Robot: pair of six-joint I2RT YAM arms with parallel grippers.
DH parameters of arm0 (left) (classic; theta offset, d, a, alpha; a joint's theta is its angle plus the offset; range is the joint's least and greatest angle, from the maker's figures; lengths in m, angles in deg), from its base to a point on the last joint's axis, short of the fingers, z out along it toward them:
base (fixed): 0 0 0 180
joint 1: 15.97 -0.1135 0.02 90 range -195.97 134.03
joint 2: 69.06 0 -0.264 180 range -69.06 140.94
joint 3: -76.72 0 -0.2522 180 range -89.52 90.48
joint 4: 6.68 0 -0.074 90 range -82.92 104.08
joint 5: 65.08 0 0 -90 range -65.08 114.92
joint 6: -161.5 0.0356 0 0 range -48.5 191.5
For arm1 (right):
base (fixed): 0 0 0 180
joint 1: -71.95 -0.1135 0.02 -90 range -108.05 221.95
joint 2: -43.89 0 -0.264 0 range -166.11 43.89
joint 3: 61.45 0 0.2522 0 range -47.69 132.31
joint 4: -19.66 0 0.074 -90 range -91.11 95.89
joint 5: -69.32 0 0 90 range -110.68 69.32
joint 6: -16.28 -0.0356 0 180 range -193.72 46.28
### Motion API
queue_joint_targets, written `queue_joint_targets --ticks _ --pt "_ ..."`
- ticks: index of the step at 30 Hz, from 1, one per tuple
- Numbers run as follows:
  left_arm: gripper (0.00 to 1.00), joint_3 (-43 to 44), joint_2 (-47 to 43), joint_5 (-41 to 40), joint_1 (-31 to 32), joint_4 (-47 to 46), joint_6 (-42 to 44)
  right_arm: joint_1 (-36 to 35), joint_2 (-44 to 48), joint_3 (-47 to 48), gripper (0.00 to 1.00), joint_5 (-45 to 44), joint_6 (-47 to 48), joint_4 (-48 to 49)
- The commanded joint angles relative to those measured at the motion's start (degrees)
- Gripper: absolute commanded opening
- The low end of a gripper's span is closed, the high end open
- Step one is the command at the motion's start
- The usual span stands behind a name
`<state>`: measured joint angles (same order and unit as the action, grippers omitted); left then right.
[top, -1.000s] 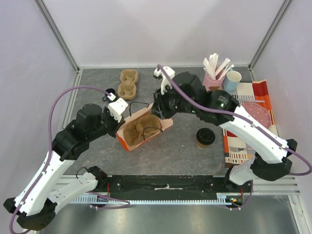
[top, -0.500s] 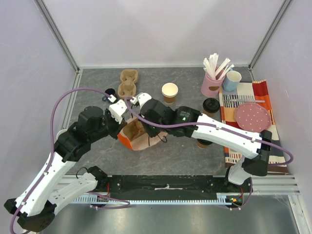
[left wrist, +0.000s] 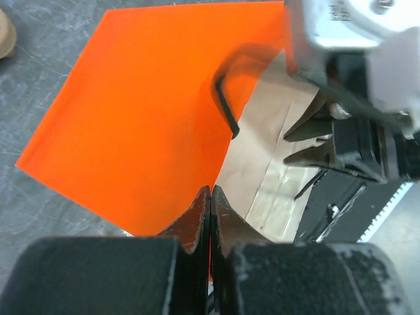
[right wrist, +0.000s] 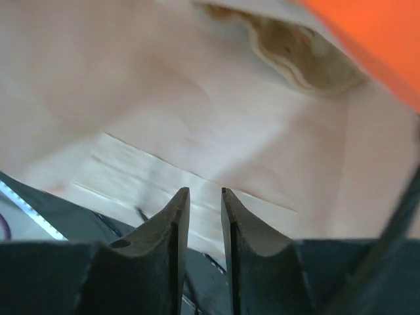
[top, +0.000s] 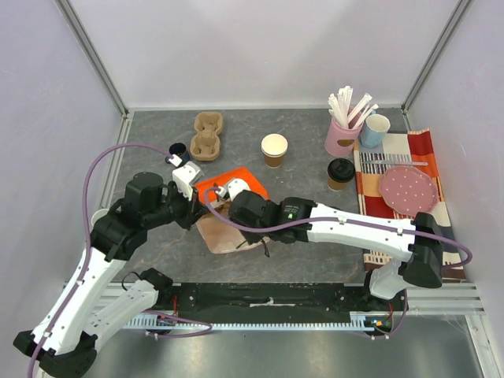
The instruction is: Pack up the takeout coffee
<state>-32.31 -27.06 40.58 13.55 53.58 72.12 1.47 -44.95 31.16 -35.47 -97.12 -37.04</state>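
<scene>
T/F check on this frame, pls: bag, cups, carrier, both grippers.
1. The left gripper is shut on the orange bag at its edge. True.
2. Both kraft cups have lids on. True: one cup wears a white lid, the other a black lid.
3. One cup is in the bag. False: both stand outside it.
4. The pulp carrier at the back holds no cups. True.
5. The right gripper is clamped on a cup. False: its jaws stand slightly apart inside the bag, with nothing between them.
</scene>
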Motion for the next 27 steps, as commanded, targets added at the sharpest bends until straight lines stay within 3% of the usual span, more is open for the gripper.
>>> queue_joint_targets --ticks 1,8,14,21,27 --pt "0.02 -0.3 0.1 9.0 -1.4 -2.0 -6.2 -1.5 3.2 0.1 0.37 -4.7 -1.6 12.2" --pt "0.02 1.1 0.8 10.7 -2.7 -1.1 -7.8 -1.6 2.8 3.6 0.51 -13.1 -8.7 20.4" --pt "0.02 4.7 3.3 16.8 -7.2 0.1 -12.4 -1.5 5.2 2.2 0.53 -14.3 -9.6 19.5" --pt "0.02 11.0 7.7 21.2 -11.9 0.8 -18.3 -1.4 8.5 5.5 0.54 -13.6 -7.9 6.4" --pt "0.02 8.0 7.0 22.0 -11.9 0.0 -16.4 -1.4 0.9 11.7 0.57 -10.7 -4.9 -1.5"
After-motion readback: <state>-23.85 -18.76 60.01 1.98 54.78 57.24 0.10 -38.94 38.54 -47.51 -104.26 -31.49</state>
